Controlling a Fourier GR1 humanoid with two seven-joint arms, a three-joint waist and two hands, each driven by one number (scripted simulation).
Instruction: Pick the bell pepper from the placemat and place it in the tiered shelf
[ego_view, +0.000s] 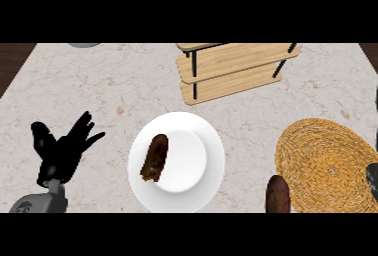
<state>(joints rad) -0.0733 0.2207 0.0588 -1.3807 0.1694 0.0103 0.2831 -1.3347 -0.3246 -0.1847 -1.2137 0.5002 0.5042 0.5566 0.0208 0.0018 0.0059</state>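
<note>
The woven yellow placemat (325, 162) lies at the right, and no bell pepper shows on its visible part. The wooden tiered shelf (236, 70) stands at the back, right of centre, with bare boards. My left hand (63, 150) rests open at the left, well away from both. At the right edge, over the placemat's rim, a dark shape (372, 176) pokes in; it may be my right hand, mostly out of view.
A white plate (188, 190) in the front middle carries a dark brown oblong food piece (156, 157). A brown rounded object (277, 195) sits at the placemat's lower left rim. A grey item (85, 45) shows at the back left edge.
</note>
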